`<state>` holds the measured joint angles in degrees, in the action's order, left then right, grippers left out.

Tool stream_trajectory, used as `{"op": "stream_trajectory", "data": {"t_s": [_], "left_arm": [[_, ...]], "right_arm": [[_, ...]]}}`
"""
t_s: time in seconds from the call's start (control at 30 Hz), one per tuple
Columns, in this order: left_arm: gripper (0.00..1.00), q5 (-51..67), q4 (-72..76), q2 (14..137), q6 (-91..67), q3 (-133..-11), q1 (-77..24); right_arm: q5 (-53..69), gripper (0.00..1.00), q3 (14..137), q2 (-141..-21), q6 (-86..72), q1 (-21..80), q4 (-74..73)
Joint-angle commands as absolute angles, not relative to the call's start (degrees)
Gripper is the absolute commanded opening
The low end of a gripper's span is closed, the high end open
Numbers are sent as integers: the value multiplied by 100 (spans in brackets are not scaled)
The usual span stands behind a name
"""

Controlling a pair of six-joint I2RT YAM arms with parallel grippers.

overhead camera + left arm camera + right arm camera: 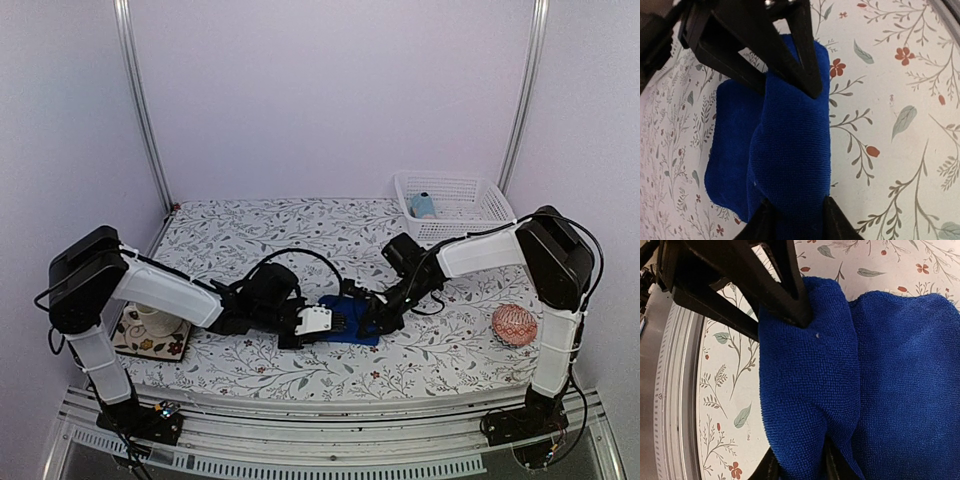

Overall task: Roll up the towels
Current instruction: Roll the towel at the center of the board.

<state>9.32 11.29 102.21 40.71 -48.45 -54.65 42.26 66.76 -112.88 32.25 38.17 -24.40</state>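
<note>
- White lattice basket [492,205] at the counter's [260,230] far right corner.
- Pink-red patterned ball [514,325] near the right edge.
- White cup [152,320] on a floral tile [170,347], near left corner.
- Leafy print covers the counter.

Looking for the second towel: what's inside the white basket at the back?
A light-blue towel sits in the basket, near its left wall. Its latticed front wall covers part of the floor, so anything lower is hidden.
</note>
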Motion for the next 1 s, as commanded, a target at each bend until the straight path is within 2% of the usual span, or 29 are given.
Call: {"op": "stream_trajectory", "data": {"t_s": [0.0, 0.07, 0.17, 0.37, 0.4, 0.5, 0.7, 0.97], "left_arm": [[20, 1197, 374, 10507, 4014, -5258, -5445], [12, 1484, 22, 10632, 3950, -5478, -5367], [7, 1806, -349, 10792, 3874, -5716, -5239], [7, 2543, -834, 11014, 3735, -6072, -4956], [7, 2668, -908, 11059, 3695, -6132, -4912], [7, 2857, -1089, 11207, 3620, -6310, -4792], [7, 3288, -1448, 11626, 3385, -6780, -4509], [7, 3744, -2085, 12133, 3002, -7521, -4247]], "right_arm": [[3578, 33, 6588, -11473, 3212, 3698, -2896], [3508, 40, 6565, -11342, 3213, 3678, -2867], [3441, 45, 6572, -11162, 3202, 3622, -2823], [3049, 54, 6532, -10698, 3277, 3595, -2673], [2949, 62, 6507, -10606, 3286, 3595, -2604], [2821, 72, 6390, -10326, 3370, 3595, -2427], [2813, 76, 5764, -9585, 3775, 3599, -1679], [2403, 77, 4794, -8813, 4709, 3932, -790]]}}
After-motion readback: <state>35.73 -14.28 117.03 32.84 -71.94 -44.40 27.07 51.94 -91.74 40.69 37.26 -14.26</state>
